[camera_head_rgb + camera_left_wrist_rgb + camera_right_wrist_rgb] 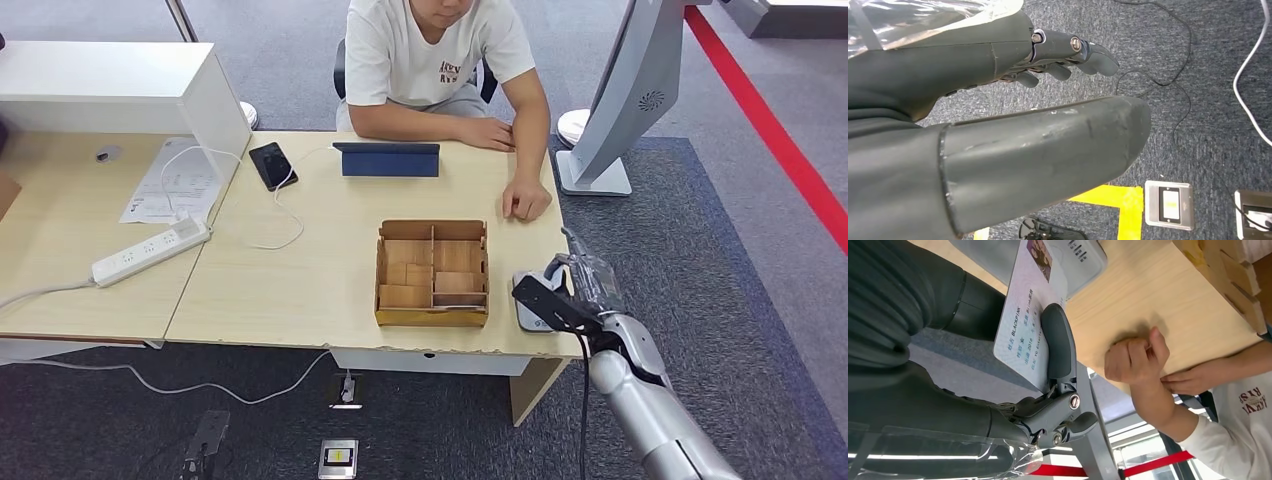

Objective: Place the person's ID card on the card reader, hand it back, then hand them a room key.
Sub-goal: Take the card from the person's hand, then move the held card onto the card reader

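The right hand (pixel 1048 390) pinches a pale printed ID card (pixel 1020 325) over the grey card reader (pixel 528 305) at the light wooden table (pixel 300 280) edge. The left hand (pixel 998 100) hangs above carpet, fingers (pixel 1088 52) extended, holding nothing.

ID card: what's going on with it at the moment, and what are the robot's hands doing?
Right hand pinches ID card, held over card reader at desk corner. Left hand hangs empty above the carpet. Person's fist rests beyond the reader, not blocking.

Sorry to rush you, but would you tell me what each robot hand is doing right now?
Left robot hand: holds nothing, fingers apart, hanging over the carpet.
Right robot hand: holding the ID card, just above the card reader.
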Controlling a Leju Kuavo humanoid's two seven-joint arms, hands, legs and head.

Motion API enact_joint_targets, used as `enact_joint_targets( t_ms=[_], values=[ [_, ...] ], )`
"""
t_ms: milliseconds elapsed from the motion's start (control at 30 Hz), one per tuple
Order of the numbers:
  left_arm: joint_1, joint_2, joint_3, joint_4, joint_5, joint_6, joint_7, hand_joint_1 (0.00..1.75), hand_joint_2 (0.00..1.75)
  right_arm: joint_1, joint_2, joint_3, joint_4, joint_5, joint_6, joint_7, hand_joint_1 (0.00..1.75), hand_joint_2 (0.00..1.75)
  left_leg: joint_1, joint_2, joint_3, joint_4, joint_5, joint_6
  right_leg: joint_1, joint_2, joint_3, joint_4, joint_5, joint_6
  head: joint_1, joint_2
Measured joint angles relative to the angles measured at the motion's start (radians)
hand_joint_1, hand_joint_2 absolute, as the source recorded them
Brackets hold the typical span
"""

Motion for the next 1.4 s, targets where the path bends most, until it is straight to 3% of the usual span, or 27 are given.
enact_joint_targets(
  t_ms=[1400],
  values=[
    [0.004, 0.003, -0.001, 0.0, -0.001, -0.013, 0.008, 0.0, 0.0, -0.031, 0.0, 0.026, 0.149, -0.01, 0.042, 0.022, 1.75, 1.75, 0.0, 0.0, 0.0, 0.0, 0.0, 0.0, 0.0, 0.0, 0.0, 0.0, 0.0, 0.0, 0.0, 0.0]
  ],
)
